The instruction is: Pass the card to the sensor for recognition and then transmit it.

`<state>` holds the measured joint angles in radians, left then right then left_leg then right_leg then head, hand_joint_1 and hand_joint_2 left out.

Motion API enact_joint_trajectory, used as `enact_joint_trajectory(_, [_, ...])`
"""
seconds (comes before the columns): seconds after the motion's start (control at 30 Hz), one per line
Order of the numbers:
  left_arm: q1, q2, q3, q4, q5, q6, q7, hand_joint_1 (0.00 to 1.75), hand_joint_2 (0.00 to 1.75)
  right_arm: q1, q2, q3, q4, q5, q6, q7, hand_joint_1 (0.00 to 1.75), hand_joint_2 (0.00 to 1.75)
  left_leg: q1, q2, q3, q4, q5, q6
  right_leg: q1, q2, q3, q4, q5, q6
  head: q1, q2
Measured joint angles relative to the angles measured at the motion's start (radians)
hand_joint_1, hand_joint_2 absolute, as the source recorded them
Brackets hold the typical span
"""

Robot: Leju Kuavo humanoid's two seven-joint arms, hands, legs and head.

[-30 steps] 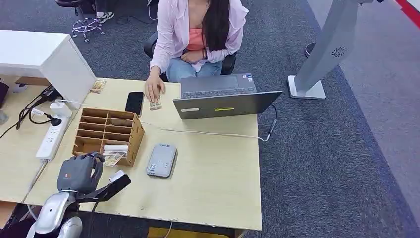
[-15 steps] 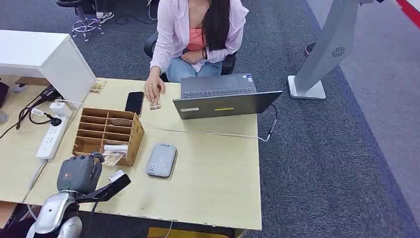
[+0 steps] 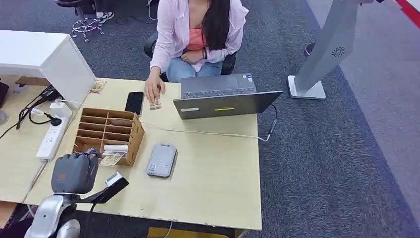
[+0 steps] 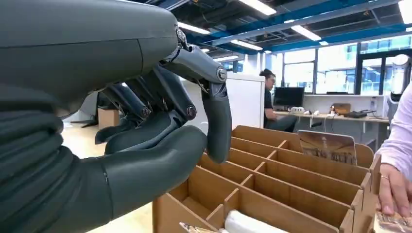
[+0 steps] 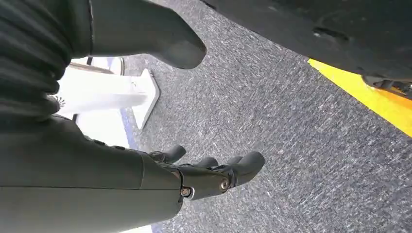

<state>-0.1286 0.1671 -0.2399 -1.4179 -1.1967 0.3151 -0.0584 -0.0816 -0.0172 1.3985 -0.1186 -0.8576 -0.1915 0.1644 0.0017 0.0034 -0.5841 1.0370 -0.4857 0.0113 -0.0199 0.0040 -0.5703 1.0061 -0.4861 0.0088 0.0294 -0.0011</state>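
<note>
A wooden slotted card box (image 3: 132, 135) stands on the desk's left side. A patterned card (image 3: 112, 159) pokes out of its near lower slot, under a white roll (image 3: 115, 148). My left hand (image 3: 73, 172) hovers just short of that slot, to the card's left. In the left wrist view this left hand (image 4: 160, 131) has its bent index finger closed against the thumb and holds nothing, above the box (image 4: 291, 170). The grey card sensor (image 3: 161, 159) lies flat to the right of the box. My right hand (image 5: 145, 184) hangs over the carpet, fingers spread, holding nothing.
A seated person rests a hand (image 3: 154, 89) on another card (image 3: 155, 104) beside a black phone (image 3: 134, 102). An open laptop (image 3: 223, 96) sits at the desk's far side, its cable (image 3: 208, 133) running across. A power strip (image 3: 49, 139) and a white cabinet (image 3: 44, 54) stand at the left.
My left hand has risen a little by the box's near slot. The person's hand and card have stayed still.
</note>
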Motion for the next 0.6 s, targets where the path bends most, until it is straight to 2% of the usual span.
enact_joint_trajectory(0.07, [0.003, -0.001, 0.001, -0.007, 0.0, 0.003, -0.001, 1.75, 1.75, 0.0, 0.0, 0.002, 0.0, 0.0, -0.001, 0.0, 0.0, 1.75, 0.0, 0.0, 0.0, 0.0, 0.0, 0.0, 0.0, 0.0, 0.0, 0.0, 0.0, 0.0, 0.0, 0.0])
enact_joint_trajectory(0.23, [0.036, -0.006, 0.001, -0.079, -0.007, 0.065, -0.035, 1.75, 1.75, 0.0, 0.0, 0.008, 0.0, -0.012, -0.006, 0.001, 0.0, 1.75, 0.0, 0.0, 0.0, 0.0, 0.0, 0.0, 0.0, 0.0, 0.0, 0.0, 0.0, 0.0, 0.0, 0.0])
enact_joint_trajectory(0.37, [0.058, -0.01, 0.0, -0.145, -0.014, 0.072, -0.035, 1.75, 1.75, -0.001, 0.0, 0.013, 0.0, -0.018, -0.009, 0.003, 0.0, 1.75, 0.0, 0.0, 0.0, 0.0, 0.0, 0.0, 0.0, 0.0, 0.0, 0.0, 0.0, 0.0, 0.0, 0.0])
enact_joint_trajectory(0.4, [0.062, -0.011, 0.0, -0.158, -0.016, 0.072, -0.035, 0.0, 1.75, -0.001, 0.0, 0.013, 0.0, -0.02, -0.009, 0.003, 0.0, 1.75, 0.0, 0.0, 0.0, 0.0, 0.0, 0.0, 0.0, 0.0, 0.0, 0.0, 0.0, 0.0, 0.0, 0.0])
enact_joint_trajectory(0.47, [0.063, -0.014, 0.0, -0.166, -0.016, 0.067, -0.027, 0.0, 1.75, -0.001, 0.0, 0.014, 0.0, -0.021, -0.01, 0.003, 0.0, 1.75, 0.0, 0.0, 0.0, 0.0, 0.0, 0.0, 0.0, 0.0, 0.0, 0.0, 0.0, 0.0, 0.0, 0.0])
enact_joint_trajectory(0.6, [0.062, -0.014, 0.0, -0.163, -0.018, 0.013, 0.008, 0.0, 1.75, -0.001, 0.0, 0.015, 0.0, -0.027, -0.009, 0.002, 0.0, 1.75, 0.0, 0.0, 0.0, 0.0, 0.0, 0.0, 0.0, 0.0, 0.0, 0.0, 0.0, 0.0, 0.0, 0.0])
